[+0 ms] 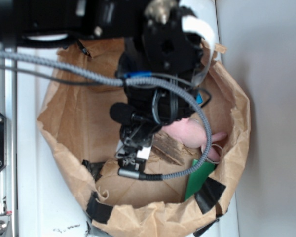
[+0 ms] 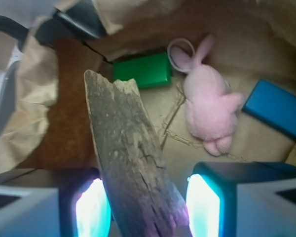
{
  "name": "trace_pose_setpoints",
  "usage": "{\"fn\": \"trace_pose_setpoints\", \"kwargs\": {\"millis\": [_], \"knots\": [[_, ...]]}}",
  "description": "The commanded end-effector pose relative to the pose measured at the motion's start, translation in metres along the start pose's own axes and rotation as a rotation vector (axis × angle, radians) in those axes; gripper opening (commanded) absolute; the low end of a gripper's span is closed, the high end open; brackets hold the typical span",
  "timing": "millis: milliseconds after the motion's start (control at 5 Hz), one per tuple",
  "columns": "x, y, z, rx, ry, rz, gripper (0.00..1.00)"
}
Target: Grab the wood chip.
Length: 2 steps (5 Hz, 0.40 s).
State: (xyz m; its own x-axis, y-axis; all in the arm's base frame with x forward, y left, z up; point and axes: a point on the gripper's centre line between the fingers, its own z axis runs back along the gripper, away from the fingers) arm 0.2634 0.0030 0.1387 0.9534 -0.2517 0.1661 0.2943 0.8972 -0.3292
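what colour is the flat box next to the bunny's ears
Green; the flat box shows best in the wrist view, just left of the pink bunny.

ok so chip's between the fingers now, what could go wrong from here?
1. The wood chip sits at a slant, close to both fingers, so it may twist or slip as the gripper closes.
2. Only its near end lies between the fingers; the long far end could lever it loose.
3. The paper bag walls crowd the arm and could snag the cable.
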Motion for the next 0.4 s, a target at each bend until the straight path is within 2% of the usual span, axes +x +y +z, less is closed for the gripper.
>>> {"fn": "trace_pose_setpoints", "kwargs": {"millis": [0, 200], "knots": [[0.0147, 0.0123, 0.0233, 0.04, -0.08, 0.013, 0.0], [0.0132, 0.0118, 0.0206, 0.012, -0.147, -0.051, 0.0]]}}
